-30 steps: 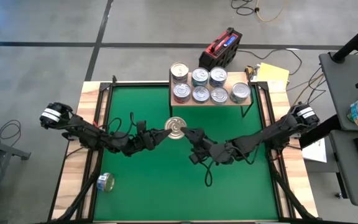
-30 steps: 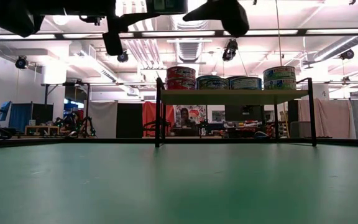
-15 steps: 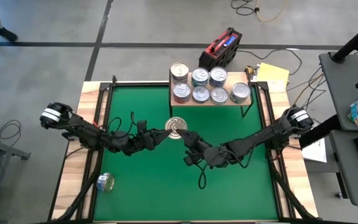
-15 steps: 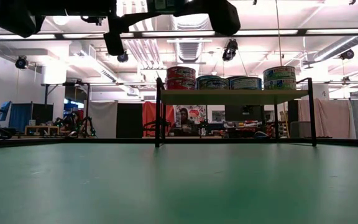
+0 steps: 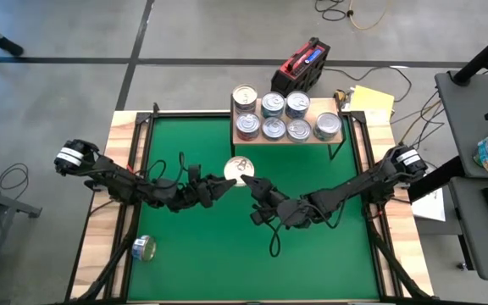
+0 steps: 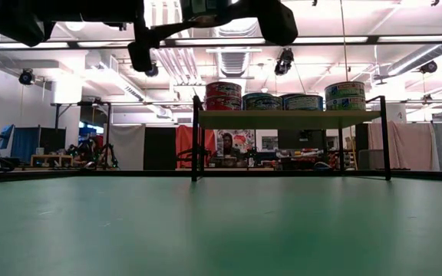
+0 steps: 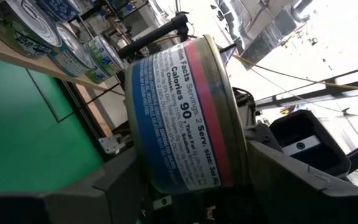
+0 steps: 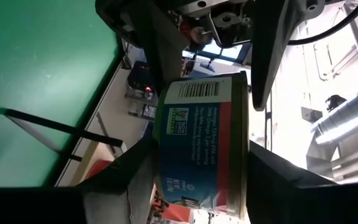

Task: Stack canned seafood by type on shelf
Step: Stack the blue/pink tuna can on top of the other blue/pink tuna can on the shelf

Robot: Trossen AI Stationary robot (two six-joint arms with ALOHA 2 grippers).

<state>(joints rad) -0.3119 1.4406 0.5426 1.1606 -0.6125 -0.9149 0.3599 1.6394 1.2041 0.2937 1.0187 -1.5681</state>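
Overhead straight down; low level across; wrists close; all share shelf (image 5: pixel 286 133).

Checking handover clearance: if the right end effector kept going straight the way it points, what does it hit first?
The can, which sits right at the tip of the right end effector. Just beyond it, probably the left end effector, which points back from the other side.
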